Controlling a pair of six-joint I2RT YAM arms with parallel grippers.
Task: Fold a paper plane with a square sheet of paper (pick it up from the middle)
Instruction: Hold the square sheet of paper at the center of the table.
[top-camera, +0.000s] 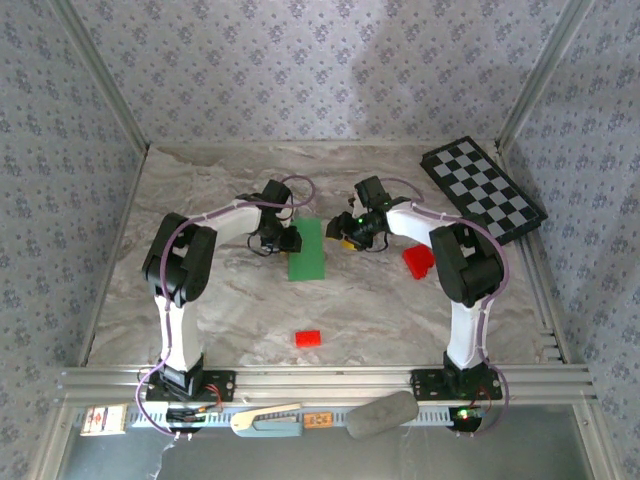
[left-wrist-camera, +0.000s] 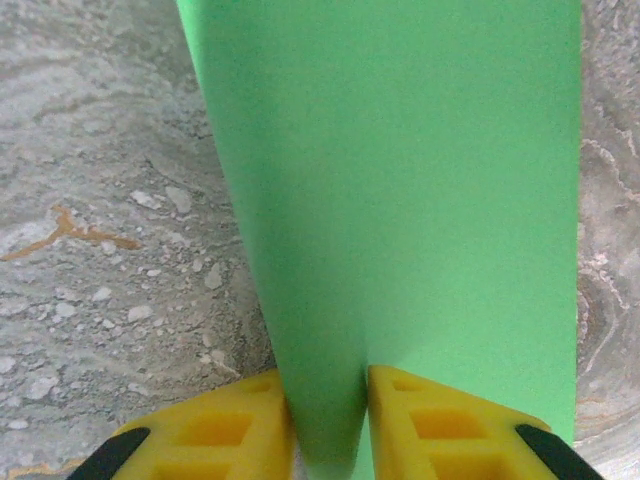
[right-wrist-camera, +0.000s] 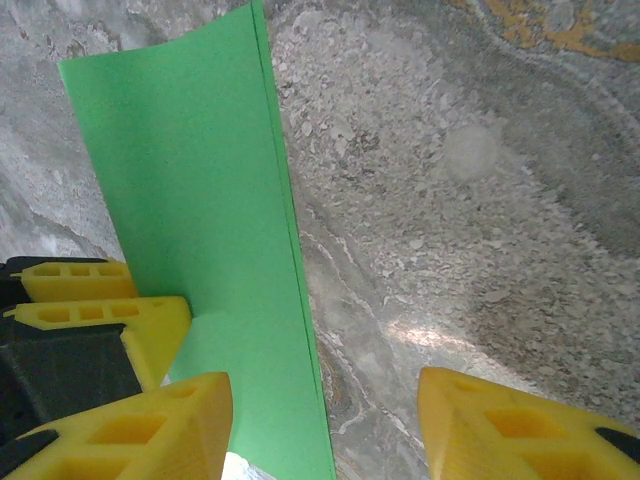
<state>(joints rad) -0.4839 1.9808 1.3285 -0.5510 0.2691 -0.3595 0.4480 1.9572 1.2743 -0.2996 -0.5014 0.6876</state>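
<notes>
Green paper looks thin, light and floppy, likely best pinched gently at an edge; left gripper clamps it, right gripper stands half-open beside it, empty

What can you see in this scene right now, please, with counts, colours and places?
sheet of paper: one, bright green, lying as a long strip mid-table between the two pincers
small block: one, red, nearer the arm bases than the paper
wedge-shaped piece: one, red, right of the paper, beside the right arm
checkerboard: one, black and pale squares, far right corner
grey oblong thing: one, on the near rail
table: one, grey marbled
left pincer: one, yellow fingers, shut on the paper
right pincer: one, yellow fingers, open, at the paper's other long edge
</notes>
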